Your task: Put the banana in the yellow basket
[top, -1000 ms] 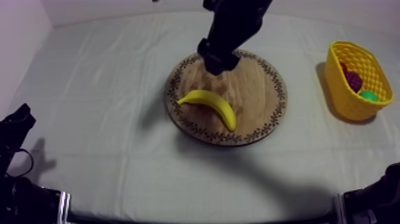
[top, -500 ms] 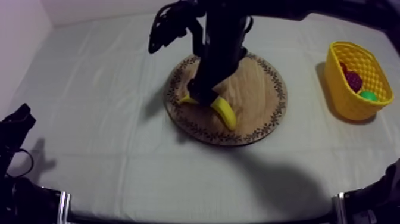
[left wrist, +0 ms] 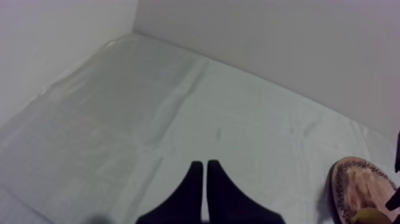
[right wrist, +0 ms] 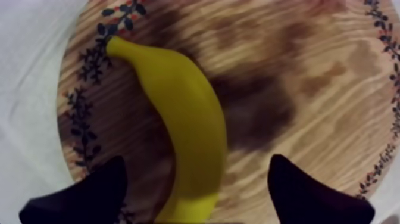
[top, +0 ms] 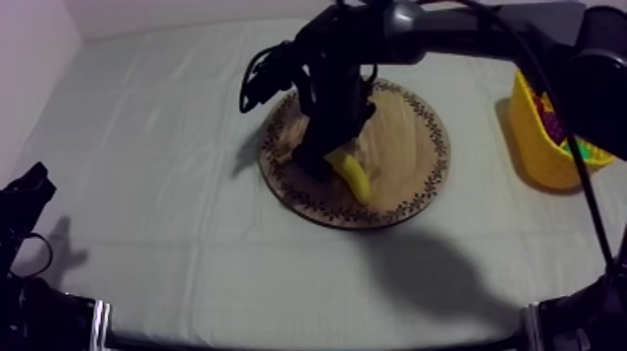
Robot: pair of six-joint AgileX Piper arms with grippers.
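A yellow banana point(right wrist: 184, 119) lies on the round wooden board point(right wrist: 309, 71) with a patterned rim. My right gripper point(right wrist: 199, 199) is open, one black finger point(right wrist: 89, 196) on each side of the banana's lower end, not closed on it. From above, the right arm reaches in from the upper right and its gripper point(top: 327, 154) covers most of the banana point(top: 352, 176) on the board point(top: 411, 140). The yellow basket point(top: 541, 154) stands at the right, partly behind the arm. My left gripper point(left wrist: 205, 179) is shut on nothing, resting low at the left point(top: 28, 191).
The basket holds a few toy fruits, mostly hidden by the right arm. The board's edge point(left wrist: 360, 184) appears beyond the left gripper. Bare cloth stretches between board and basket and across the left half of the table.
The right arm has come down over the board; its gripper has dropped onto the banana, now straddling it and hiding most of it from above. The left arm has not moved.
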